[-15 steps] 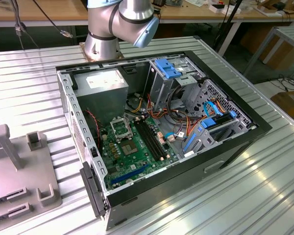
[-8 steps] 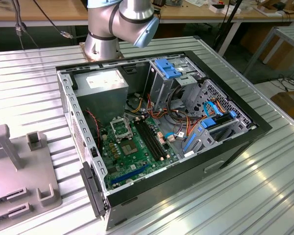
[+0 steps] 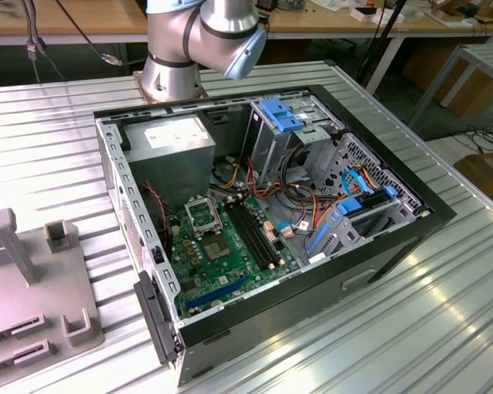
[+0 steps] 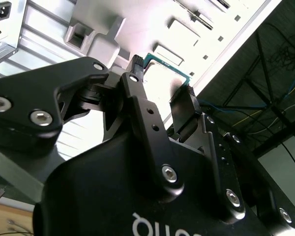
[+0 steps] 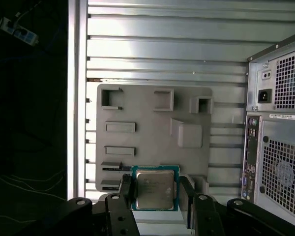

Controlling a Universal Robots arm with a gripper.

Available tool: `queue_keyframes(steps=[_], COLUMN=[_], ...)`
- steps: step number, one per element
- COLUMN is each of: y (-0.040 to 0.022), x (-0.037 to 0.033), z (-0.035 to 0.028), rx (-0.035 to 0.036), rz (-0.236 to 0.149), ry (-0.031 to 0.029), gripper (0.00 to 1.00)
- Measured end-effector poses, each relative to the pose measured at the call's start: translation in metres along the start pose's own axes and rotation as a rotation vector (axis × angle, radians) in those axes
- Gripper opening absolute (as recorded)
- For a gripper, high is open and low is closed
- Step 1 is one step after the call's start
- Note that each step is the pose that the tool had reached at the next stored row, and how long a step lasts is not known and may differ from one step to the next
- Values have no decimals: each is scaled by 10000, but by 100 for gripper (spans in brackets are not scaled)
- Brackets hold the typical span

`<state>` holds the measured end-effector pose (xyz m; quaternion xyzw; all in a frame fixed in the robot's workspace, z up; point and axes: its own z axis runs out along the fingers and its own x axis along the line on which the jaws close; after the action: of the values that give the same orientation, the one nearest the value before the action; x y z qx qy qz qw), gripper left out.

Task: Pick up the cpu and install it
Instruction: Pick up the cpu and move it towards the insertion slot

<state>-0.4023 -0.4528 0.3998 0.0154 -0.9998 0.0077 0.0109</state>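
Exterior view: one open computer case [image 3: 378, 246] lies on the ribbed worktop [image 3: 411, 328] with one green motherboard [image 3: 230, 271] inside. Its one black-framed socket [image 3: 199, 216] doesn't seem to have a pale chip in it (hard to be sure from this angle). One grey fixture plate [image 3: 41, 304] sits at the exterior view's left of the case, and the one arm [image 3: 205, 37] stands behind the case.

Second wrist view: the gripper [image 4: 162, 77] has its two fingers [image 4: 142, 98] clamped on the one cpu [image 4: 162, 73], pinching it by opposite edges.

First wrist view: same grip, with the cpu squeezed between the fingers. By my read it's lifted above the fixture plate, not resting on it. So I'd say the pick-up is done and the install isn't.
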Motion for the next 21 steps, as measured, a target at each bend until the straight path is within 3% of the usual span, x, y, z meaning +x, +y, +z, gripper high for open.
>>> queue_keyframes(steps=[21], y=[-3], x=[-91], z=[-2], rx=[0], rz=[0], ry=[0], gripper=[47])
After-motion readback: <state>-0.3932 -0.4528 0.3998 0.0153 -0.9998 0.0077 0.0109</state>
